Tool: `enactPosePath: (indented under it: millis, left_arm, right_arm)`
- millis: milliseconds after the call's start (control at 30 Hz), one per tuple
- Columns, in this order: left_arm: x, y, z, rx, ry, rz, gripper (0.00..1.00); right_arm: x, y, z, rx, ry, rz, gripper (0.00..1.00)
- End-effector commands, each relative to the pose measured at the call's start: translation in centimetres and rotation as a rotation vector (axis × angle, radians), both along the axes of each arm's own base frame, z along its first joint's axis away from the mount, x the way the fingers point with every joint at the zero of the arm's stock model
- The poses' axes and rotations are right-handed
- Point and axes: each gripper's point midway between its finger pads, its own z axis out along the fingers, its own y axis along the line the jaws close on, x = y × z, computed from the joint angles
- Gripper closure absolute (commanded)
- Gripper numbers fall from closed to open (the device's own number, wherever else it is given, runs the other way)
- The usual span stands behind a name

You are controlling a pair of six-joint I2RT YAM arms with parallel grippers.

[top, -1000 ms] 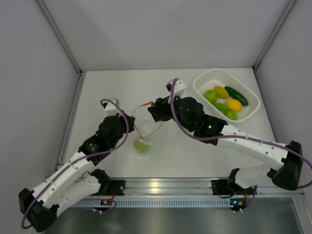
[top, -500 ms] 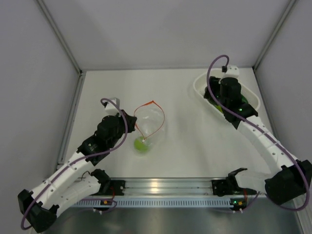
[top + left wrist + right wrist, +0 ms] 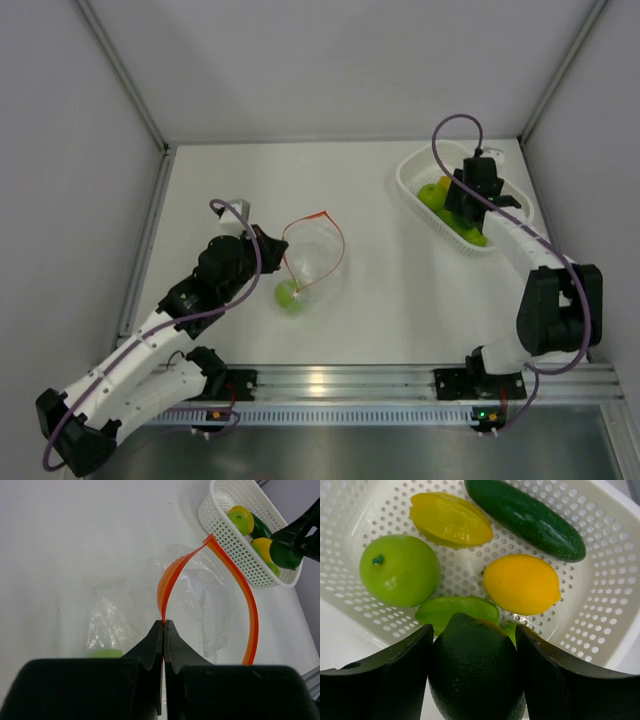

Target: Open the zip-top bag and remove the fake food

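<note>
1. Right end effector (image 3: 473,636) grasps dark-green fruit (image 3: 472,677) low over basket (image 3: 600,605), upper right of top view; should release gently, inside rim.
2. Left end effector (image 3: 163,625) is clenched on zip strip (image 3: 248,611), holding the mouth of the zip-top bag (image 3: 318,252) open at frame centre.
3. 1 light-green fruit (image 3: 289,296) sits in the bag; likely next.

— Status, left arm (image 3: 150,335)?
— Stretched forward and inward, raised. Left gripper (image 3: 163,622) pinched fully closed on the zip-top bag (image 3: 200,600) at its strip.
— And right arm (image 3: 520,240)?
— Elbow folded sharply, forearm reaching far right. Right gripper (image 3: 472,635) points down, jaws spread and closed around a dark-green piece of fake food (image 3: 472,675).
</note>
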Motion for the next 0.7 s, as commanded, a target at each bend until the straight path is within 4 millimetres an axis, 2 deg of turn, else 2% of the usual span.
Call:
enactPosePath:
  millis: [0, 33, 100, 167, 200, 267, 300, 400, 433, 533, 567, 600, 667]
  left_arm:
    - [0.0, -0.6, 3.3, -0.067, -0.062, -0.027, 1.00]
    - [-0.1, -0.6, 3.3, -0.069, -0.062, -0.029, 1.00]
    - [-0.1, -0.6, 3.2, -0.069, -0.059, -0.030, 1.00]
    - [-0.1, -0.6, 3.1, -0.068, -0.059, -0.028, 1.00]
    - [-0.1, -0.6, 3.2, -0.071, -0.060, -0.029, 1.00]
    - [-0.2, -0.7, 3.2, -0.073, -0.056, -0.033, 1.00]
    - [-0.2, -0.7, 3.2, -0.073, -0.058, -0.035, 1.00]
    - [-0.1, -0.7, 3.3, -0.069, -0.060, -0.036, 1.00]
    - [-0.1, -0.8, 3.2, -0.068, -0.057, -0.038, 1.00]
    - [-0.1, -0.9, 3.4, -0.070, -0.059, -0.041, 1.00]
    - [-0.1, -1.0, 3.5, -0.074, -0.059, -0.041, 1.00]
    - [0.0, -0.9, 3.5, -0.073, -0.058, -0.040, 1.00]
    - [0.1, -1.0, 3.5, -0.076, -0.053, -0.037, 1.00]
  right_arm:
    - [3.2, -0.2, 0.9, 0.018, -0.048, -0.021, 0.45]
    - [3.9, -0.3, 1.2, 0.016, -0.059, -0.026, 0.45]
    - [4.8, -0.4, 0.3, 0.011, -0.042, -0.035, 0.44]
    - [5.8, -0.4, 0.5, 0.006, -0.041, -0.036, 0.43]
    - [6.1, -0.4, -0.5, -0.001, -0.014, -0.039, 0.41]
    - [6.6, -0.4, -0.4, -0.001, -0.003, -0.040, 0.34]
    - [6.6, -0.4, -1.0, 0.000, 0.015, -0.045, 0.26]
    - [6.8, -0.4, -0.2, 0.003, -0.001, -0.046, 0.03]
    - [6.9, -0.3, 0.2, 0.003, -0.006, -0.042, 0.01]
    - [6.5, -0.5, 2.0, -0.001, -0.034, -0.044, 0.01]
    - [6.4, -0.3, 2.6, 0.010, -0.051, -0.042, 0.01]
    - [6.2, 0.1, 4.2, 0.035, -0.096, -0.032, 0.01]
    - [5.4, 1.0, 4.8, 0.114, -0.135, -0.036, 0.01]
